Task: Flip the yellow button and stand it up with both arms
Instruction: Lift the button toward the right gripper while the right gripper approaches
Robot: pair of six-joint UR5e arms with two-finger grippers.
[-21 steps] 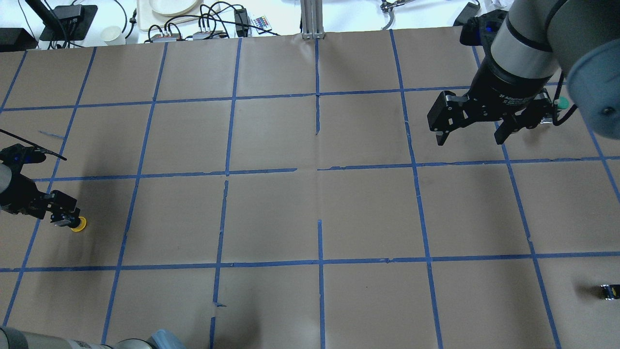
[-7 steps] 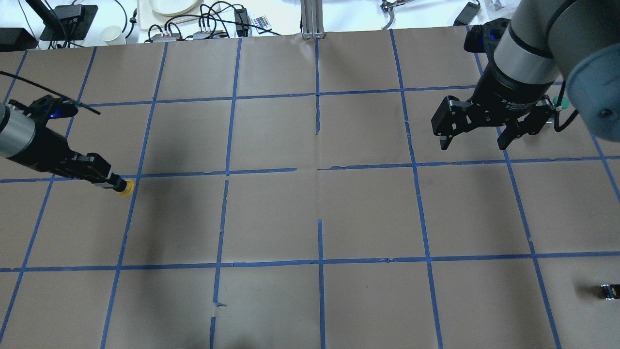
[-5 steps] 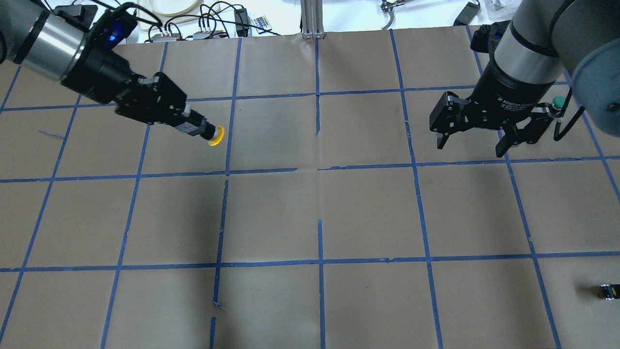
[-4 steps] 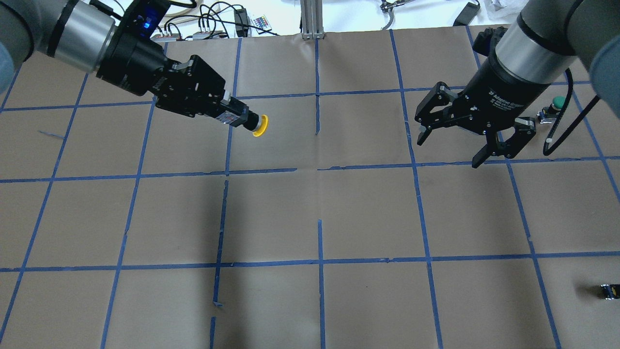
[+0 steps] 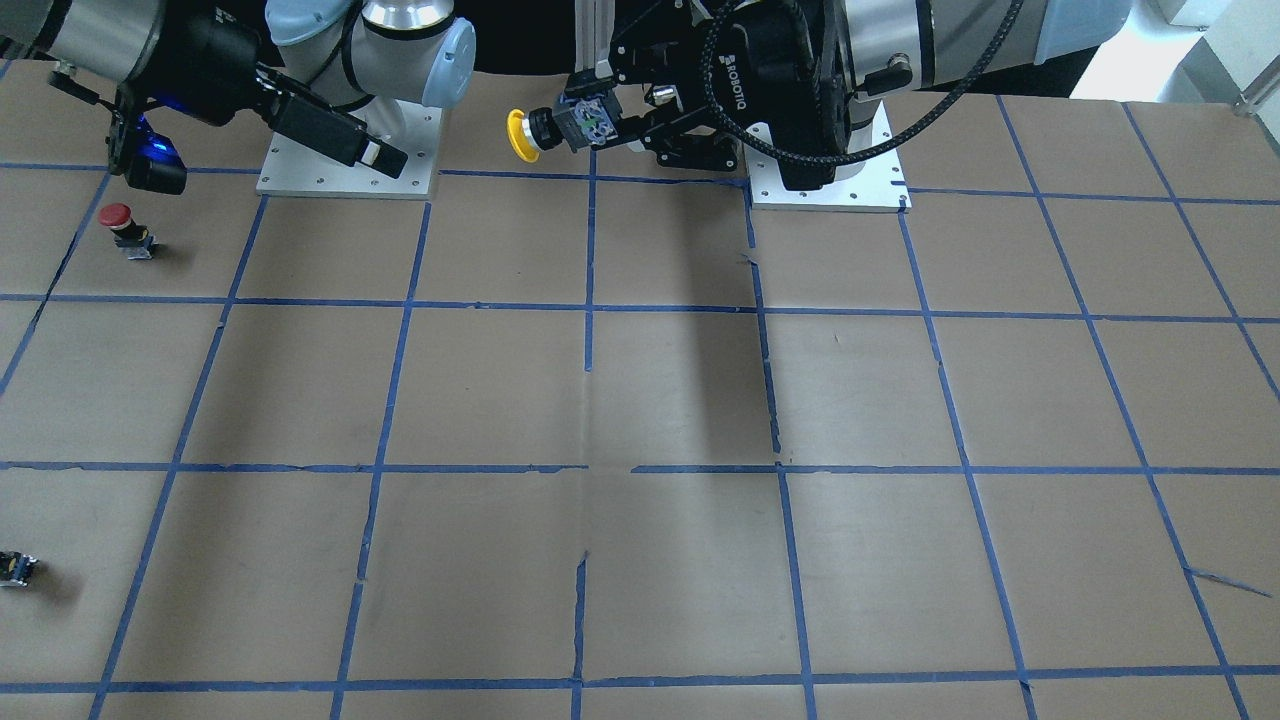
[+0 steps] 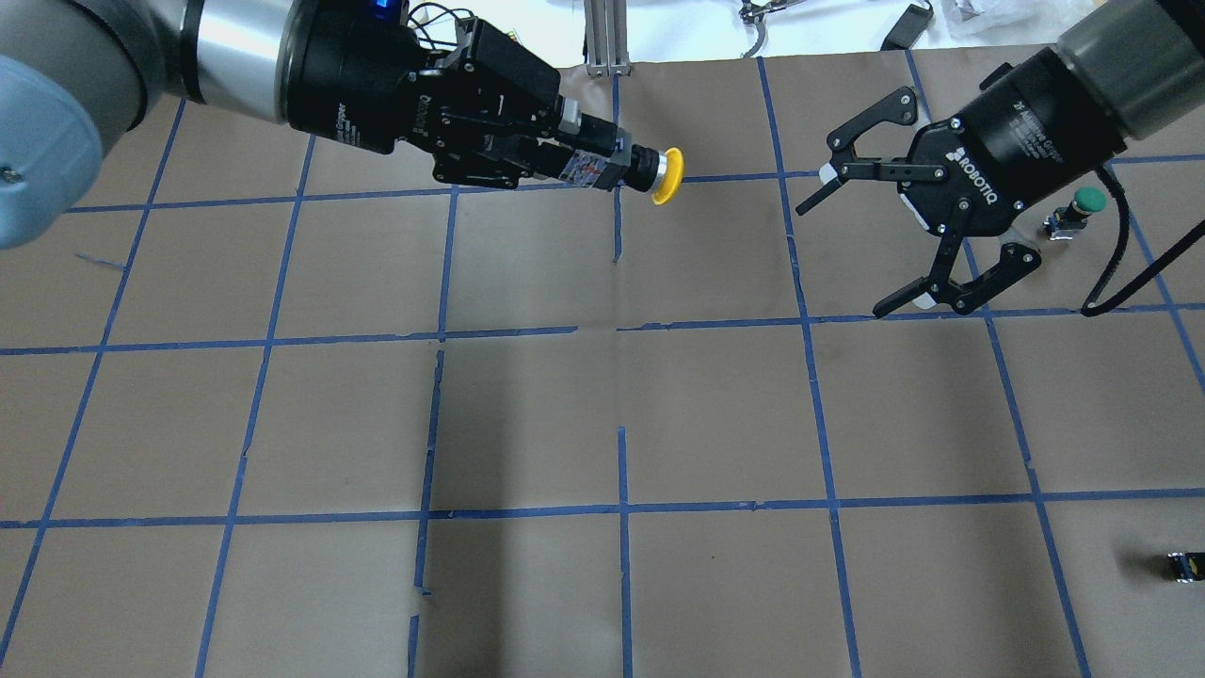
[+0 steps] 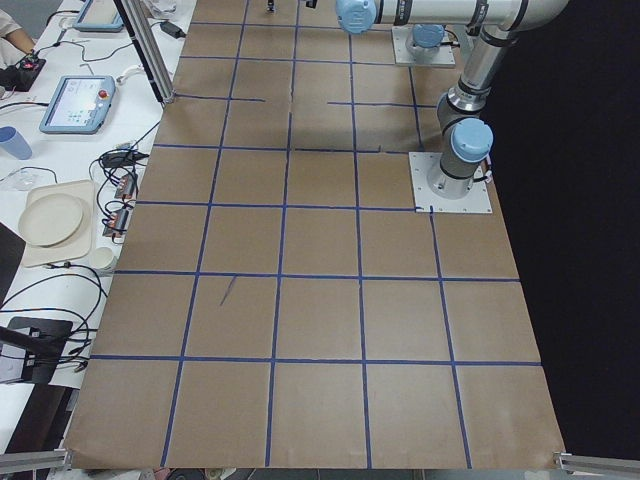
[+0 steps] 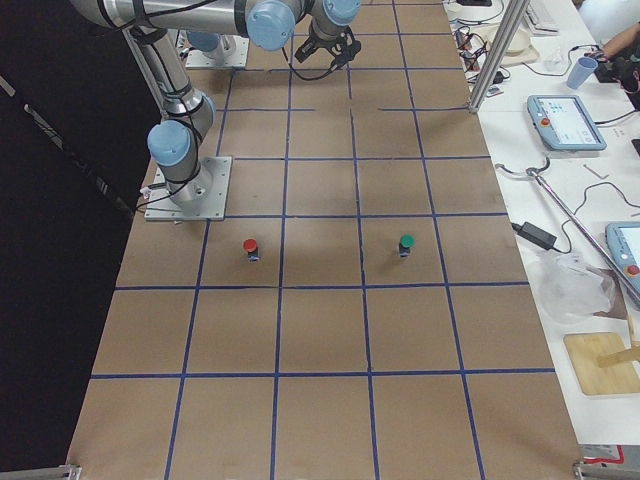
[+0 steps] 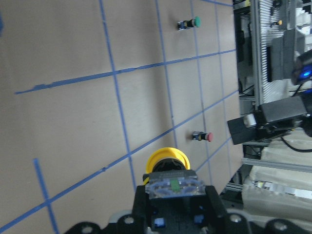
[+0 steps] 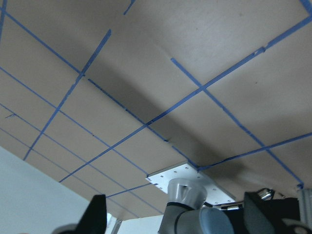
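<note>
My left gripper (image 6: pixel 565 166) is shut on the black and grey body of the yellow button (image 6: pixel 666 176). It holds the button in the air over the table's far middle, lying sideways with the cap toward the right gripper. In the front view the button (image 5: pixel 518 135) sticks out of the left gripper (image 5: pixel 600 120). The left wrist view shows the yellow cap (image 9: pixel 168 157) beyond the body. My right gripper (image 6: pixel 841 260) is wide open and empty. It faces the button from about one grid square away.
A green-capped button (image 6: pixel 1084 201) stands just behind the right gripper. A red-capped button (image 5: pixel 118 216) stands near the right arm's base. Its dark body shows at the near right edge of the top view. Brown paper with blue tape lines (image 6: pixel 621 471) covers the table.
My left arm has lifted the yellow button from the table's left side and carried it up to the far middle. My right gripper has turned toward it, still open.
</note>
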